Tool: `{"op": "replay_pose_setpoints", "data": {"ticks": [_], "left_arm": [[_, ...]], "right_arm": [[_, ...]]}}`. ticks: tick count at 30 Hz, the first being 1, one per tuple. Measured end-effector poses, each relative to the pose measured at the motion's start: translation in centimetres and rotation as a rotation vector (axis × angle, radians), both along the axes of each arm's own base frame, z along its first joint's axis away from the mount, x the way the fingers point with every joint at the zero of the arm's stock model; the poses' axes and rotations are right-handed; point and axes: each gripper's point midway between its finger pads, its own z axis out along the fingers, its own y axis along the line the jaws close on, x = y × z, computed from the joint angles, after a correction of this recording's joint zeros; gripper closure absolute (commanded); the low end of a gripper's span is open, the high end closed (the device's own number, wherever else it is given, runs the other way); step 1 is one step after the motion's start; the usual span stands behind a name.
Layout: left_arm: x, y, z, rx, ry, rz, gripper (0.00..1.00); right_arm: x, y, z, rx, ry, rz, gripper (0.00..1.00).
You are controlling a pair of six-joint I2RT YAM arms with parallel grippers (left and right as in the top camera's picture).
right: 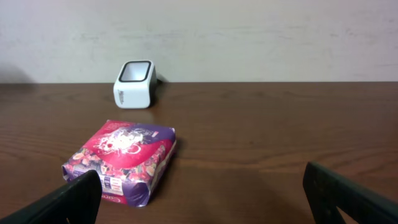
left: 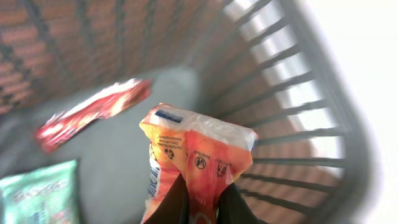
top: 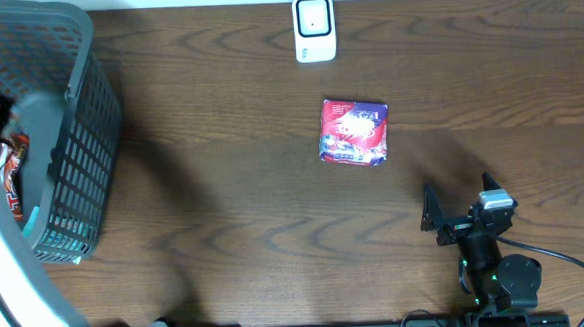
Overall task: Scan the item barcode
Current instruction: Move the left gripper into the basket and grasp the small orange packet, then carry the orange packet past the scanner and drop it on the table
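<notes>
My left gripper (left: 202, 184) is down inside the grey basket (left: 298, 93), shut on an orange and white snack packet (left: 193, 146) pinched between its two black fingers. The packet stands upright above the fingers; I cannot make out a barcode on it. The white scanner (top: 314, 27) stands at the table's far edge, also in the right wrist view (right: 134, 84). My right gripper (top: 459, 199) rests low at the front right of the table, open and holding nothing (right: 202, 194).
A purple and red packet (top: 353, 132) lies flat mid-table, just ahead-left of the right gripper (right: 121, 158). The basket (top: 91, 144) fills the far left; a red packet (left: 93, 115) and a green packet (left: 37, 190) lie on its floor.
</notes>
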Motion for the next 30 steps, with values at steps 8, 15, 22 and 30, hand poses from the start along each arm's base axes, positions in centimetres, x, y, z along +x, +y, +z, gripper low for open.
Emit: {"op": "replay_pose_setpoints", "data": {"ticks": [8,15,22,30], "left_arm": [[0.9,-11.6,8.2,-0.036,-0.285,-0.370,0.93],[2.0,-25.5,7.8,-0.011,-0.267,-0.816,0.92],[1.8,-35.4,3.3,0.100,-0.123,-1.101,0.92],[3.4,-42.5,-8.8,0.116,0.212,-1.257,0.93]], "right_arm": [[0.0,0.0,0.0,0.000,0.000,0.000,0.01],[0.0,0.0,0.0,0.000,0.000,0.000,0.01],[0.0,0.0,0.0,0.000,0.000,0.000,0.01],[0.0,0.0,0.0,0.000,0.000,0.000,0.01]]}}
